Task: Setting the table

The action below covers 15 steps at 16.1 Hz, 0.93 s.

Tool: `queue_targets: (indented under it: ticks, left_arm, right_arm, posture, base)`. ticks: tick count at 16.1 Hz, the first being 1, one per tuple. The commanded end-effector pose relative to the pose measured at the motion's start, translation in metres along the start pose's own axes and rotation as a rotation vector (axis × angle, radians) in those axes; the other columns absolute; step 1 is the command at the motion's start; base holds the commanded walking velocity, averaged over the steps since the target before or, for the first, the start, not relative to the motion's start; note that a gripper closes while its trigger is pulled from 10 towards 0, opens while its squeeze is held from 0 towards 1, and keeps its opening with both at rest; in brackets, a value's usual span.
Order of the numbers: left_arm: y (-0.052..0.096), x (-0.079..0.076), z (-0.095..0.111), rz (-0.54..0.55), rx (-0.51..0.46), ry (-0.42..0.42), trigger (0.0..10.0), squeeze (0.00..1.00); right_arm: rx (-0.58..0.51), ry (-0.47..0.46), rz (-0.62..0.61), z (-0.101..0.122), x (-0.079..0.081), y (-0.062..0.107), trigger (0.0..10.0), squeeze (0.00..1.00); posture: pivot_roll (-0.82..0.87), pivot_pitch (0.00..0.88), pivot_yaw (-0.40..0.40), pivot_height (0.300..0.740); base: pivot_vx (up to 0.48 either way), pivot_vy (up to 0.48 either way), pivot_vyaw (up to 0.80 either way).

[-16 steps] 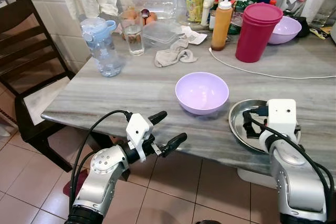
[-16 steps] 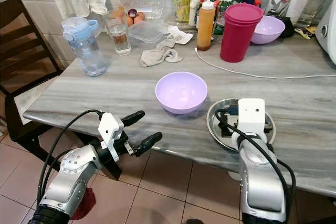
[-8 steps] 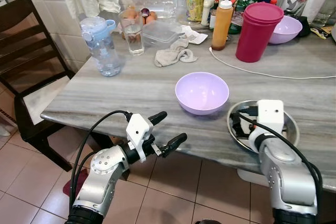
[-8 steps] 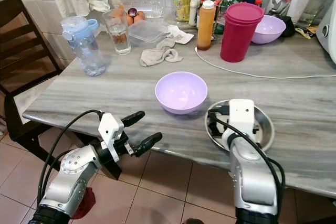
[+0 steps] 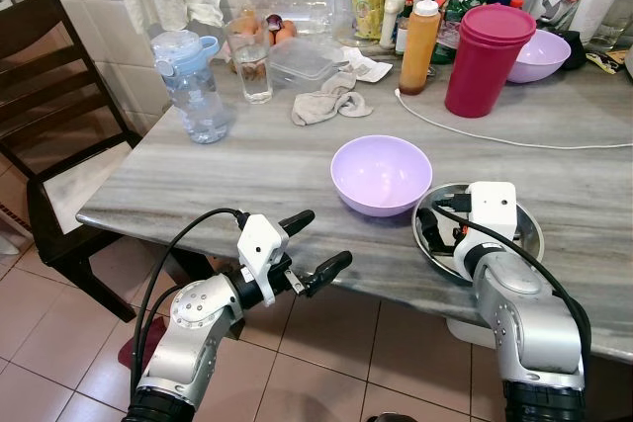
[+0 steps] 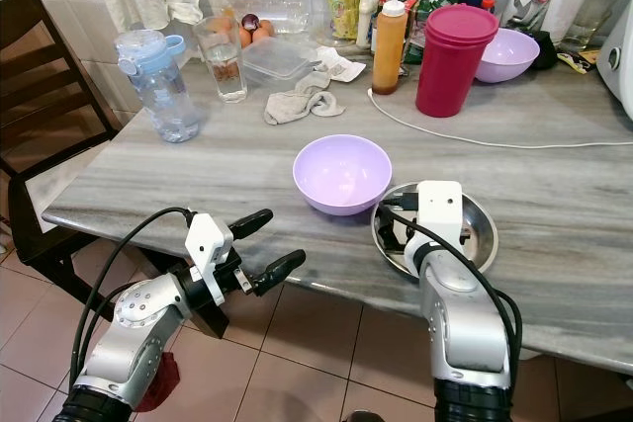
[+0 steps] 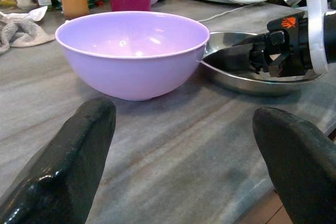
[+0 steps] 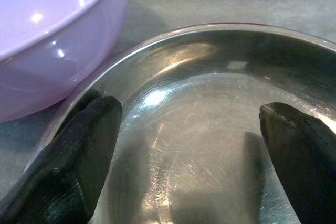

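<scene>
Right gripper (image 8: pixel 184 145), fingers spread wide inside the steel plate (image 5: pixel 524 229), nudging it against the purple bowl (image 5: pixel 381 173) mid-frame; left gripper (image 5: pixel 315 242) waits open, lower left.

My left arm is bent at the elbow and held low in front of me, forearm angled up and forward, a black cable looping from the upper arm to the wrist. My left gripper (image 5: pixel 315 243) hangs in the air with its 2 black fingers spread wide apart and nothing between them. My right arm reaches forward and down, its white wrist block uppermost and cables curling around it. My right gripper (image 8: pixel 191 145) also has its 2 fingers parted widely; the tips seem to rest low, though I cannot tell whether they touch anything.
</scene>
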<state>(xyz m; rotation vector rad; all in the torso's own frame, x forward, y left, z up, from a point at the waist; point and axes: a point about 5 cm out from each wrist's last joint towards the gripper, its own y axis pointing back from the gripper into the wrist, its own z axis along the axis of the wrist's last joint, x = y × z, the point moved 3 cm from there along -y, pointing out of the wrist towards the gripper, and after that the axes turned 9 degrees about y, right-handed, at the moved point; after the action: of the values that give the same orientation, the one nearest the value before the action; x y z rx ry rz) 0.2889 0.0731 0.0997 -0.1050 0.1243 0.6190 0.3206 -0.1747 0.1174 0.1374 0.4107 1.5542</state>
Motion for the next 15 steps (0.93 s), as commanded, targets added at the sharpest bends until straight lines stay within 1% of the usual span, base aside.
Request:
queue_targets:
  ticks: [1,6,8,9,12,14,15]
  left_arm:
    - [0.003,0.0,0.0,-0.006,0.008,-0.002,10.0,0.0]
    - [0.004,0.0,0.0,-0.01,0.013,-0.003,10.0,0.0]
    - [0.005,0.0,-0.001,-0.008,0.014,-0.004,10.0,0.0]
    - [0.005,0.0,-0.001,-0.006,0.014,-0.002,10.0,0.0]
    - [0.004,-0.002,-0.002,-0.012,0.014,0.002,10.0,0.0]
    - [0.004,-0.002,-0.002,-0.014,0.013,0.005,10.0,0.0]
    - [0.004,-0.001,-0.002,-0.016,0.015,0.005,10.0,0.0]
  right_arm:
    - [-0.003,-0.004,0.024,0.002,0.007,-0.003,10.0,0.0]
    - [-0.013,-0.018,0.025,0.001,0.007,-0.004,10.0,0.0]
    - [-0.013,-0.025,-0.01,-0.001,0.0,0.003,10.0,0.0]
    - [-0.036,-0.019,-0.025,0.0,-0.004,0.008,10.0,0.0]
    - [-0.037,-0.002,-0.049,-0.005,-0.009,0.015,10.0,0.0]
    - [-0.077,0.022,-0.056,0.001,-0.009,0.021,10.0,0.0]
    - [-0.126,0.047,-0.069,0.007,-0.008,0.025,10.0,0.0]
  posture:
    - [-0.23,0.083,0.064,0.74]
    - [-0.23,0.085,0.065,0.74]
    - [-0.23,0.087,0.064,0.74]
    - [-0.24,0.087,0.064,0.74]
    - [-0.25,0.089,0.066,0.74]
    - [-0.25,0.089,0.067,0.74]
    - [-0.25,0.089,0.068,0.74]
  base:
    - [0.0,0.0,0.0]
    - [0.0,0.0,0.0]
    - [0.0,0.0,0.0]
    - [0.0,0.0,0.0]
    - [0.0,0.0,0.0]
    - [0.0,0.0,0.0]
    - [0.0,0.0,0.0]
